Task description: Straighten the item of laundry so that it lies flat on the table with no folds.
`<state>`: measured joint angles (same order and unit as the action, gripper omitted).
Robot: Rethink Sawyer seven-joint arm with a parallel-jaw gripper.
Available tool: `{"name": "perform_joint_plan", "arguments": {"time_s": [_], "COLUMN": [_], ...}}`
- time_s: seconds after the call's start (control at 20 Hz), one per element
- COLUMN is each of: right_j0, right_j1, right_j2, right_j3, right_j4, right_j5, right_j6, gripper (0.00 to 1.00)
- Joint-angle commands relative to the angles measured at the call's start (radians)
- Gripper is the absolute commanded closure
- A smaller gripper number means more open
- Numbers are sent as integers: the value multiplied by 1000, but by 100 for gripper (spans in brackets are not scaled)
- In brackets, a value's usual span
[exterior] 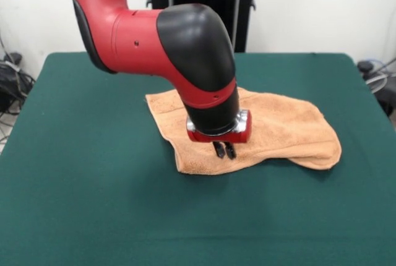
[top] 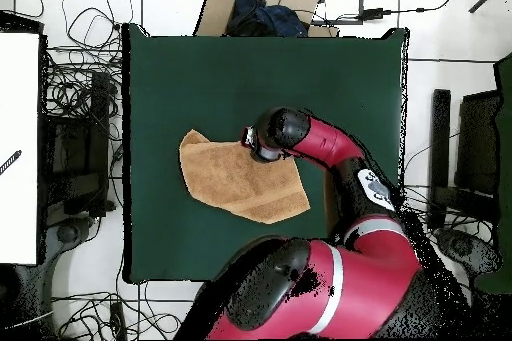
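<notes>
My claw (exterior: 224, 150), two short black fingers pressed close together under the red wrist ring, hung just above the near part of the peach-orange terry-cloth towel (exterior: 278, 127); whether a pinch of cloth sat between the tips I could not tell, for no fabric showed lifted there. The towel lay near the middle of the big dark green felt-topped table (exterior: 93, 204), doubled over on itself, with a rounded fold along its near edge and one end bulging thick. From overhead it (top: 240, 179) read as a lopsided patch, one corner poking out away from my arm. To do this step well, I judged I should take only the upper layer at the folded edge, not both, and draw it outward low over the table so the under layer stayed put. Lifting high risked dragging the whole cloth along.
</notes>
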<state>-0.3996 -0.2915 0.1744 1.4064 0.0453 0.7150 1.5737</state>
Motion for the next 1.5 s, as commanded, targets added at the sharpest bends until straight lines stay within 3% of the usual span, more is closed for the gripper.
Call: {"name": "perform_joint_plan", "arguments": {"time_s": [0.05,0.55,0.95,1.3,1.5], "right_j0": [20,12,-13,-24,-17], "right_j1": [77,124,148,160,87], "right_j2": [17,23,46,59,39], "right_j3": [-102,-235,-278,-261,-217], "right_j4": [-12,-33,-31,-28,-32], "right_j5": [18,129,178,151,181], "right_j6": [92,38,12,11,32], "gripper": [100,100,100,100,100]}}
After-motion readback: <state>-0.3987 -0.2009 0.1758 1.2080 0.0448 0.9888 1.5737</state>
